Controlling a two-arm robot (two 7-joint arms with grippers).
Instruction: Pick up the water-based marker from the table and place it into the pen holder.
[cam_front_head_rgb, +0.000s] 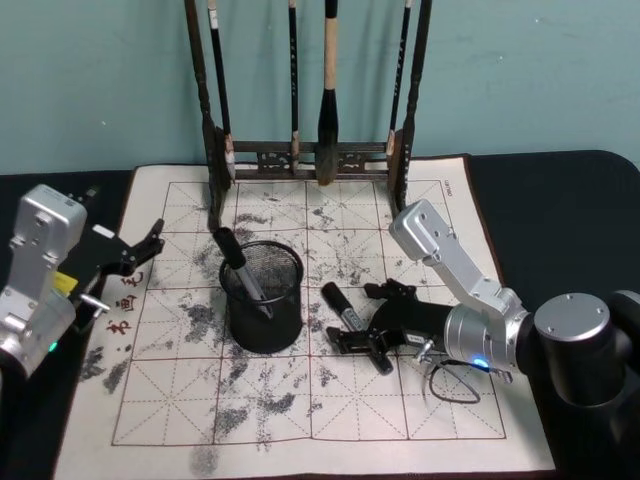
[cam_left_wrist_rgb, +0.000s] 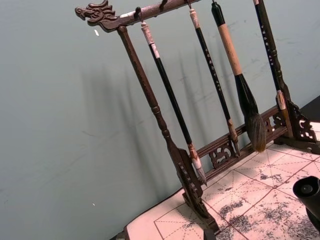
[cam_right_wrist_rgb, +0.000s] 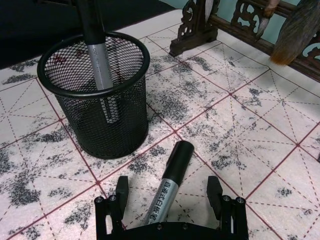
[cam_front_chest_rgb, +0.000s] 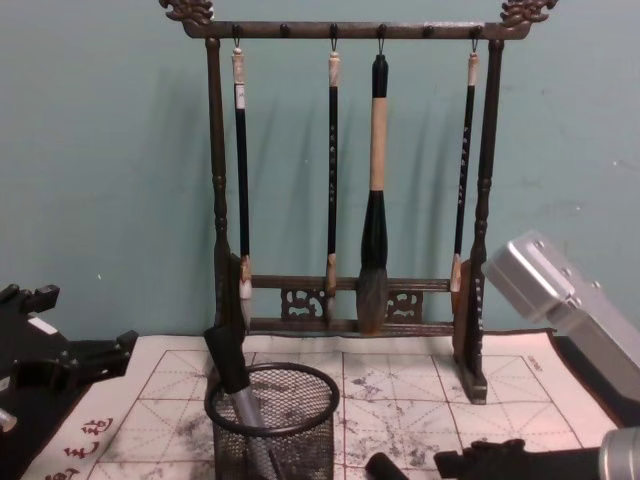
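Marker btwn R fingers, pen holder beside; L fingers aside

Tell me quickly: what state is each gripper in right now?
Left gripper: open, empty, at the mat's left edge.
Right gripper: open, straddling the marker lying on the mat.

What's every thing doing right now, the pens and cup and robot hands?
Loose marker, lying flat on the mat.
Pen holder, upright, another marker inside.
Right gripper, jaws open around the loose marker.
Left gripper, open, idle at mat's left edge.
Brushes, hanging on the rack.
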